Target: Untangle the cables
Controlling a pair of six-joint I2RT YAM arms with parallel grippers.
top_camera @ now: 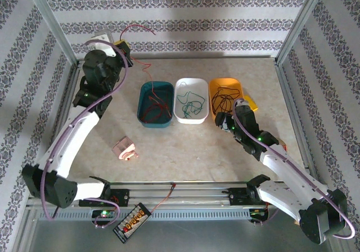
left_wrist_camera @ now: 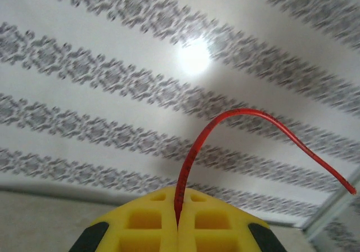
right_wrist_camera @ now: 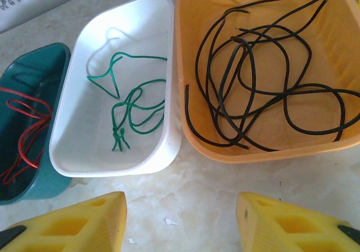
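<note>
My left gripper [top_camera: 121,45] is raised at the back left, shut on a red cable [top_camera: 140,28] that arcs above it and trails down toward the teal tub [top_camera: 142,94]. In the left wrist view the yellow fingers [left_wrist_camera: 152,218] pinch that red cable [left_wrist_camera: 197,145] against the wallpaper. More red cable [right_wrist_camera: 28,134] lies in the teal tub [right_wrist_camera: 39,58]. A green cable [right_wrist_camera: 135,114] lies in the white tub [right_wrist_camera: 169,145], and black cables [right_wrist_camera: 247,94] lie in the orange tub [right_wrist_camera: 270,151]. My right gripper [right_wrist_camera: 180,207] is open over bare table, just short of these tubs.
A small pink-tan piece [top_camera: 125,149] lies on the table left of centre. A red-black lead with a circuit board [top_camera: 133,221] hangs off the front rail [top_camera: 191,191]. Metal frame posts [top_camera: 292,35] border the table. A yellow object [top_camera: 251,102] sits right of the orange tub.
</note>
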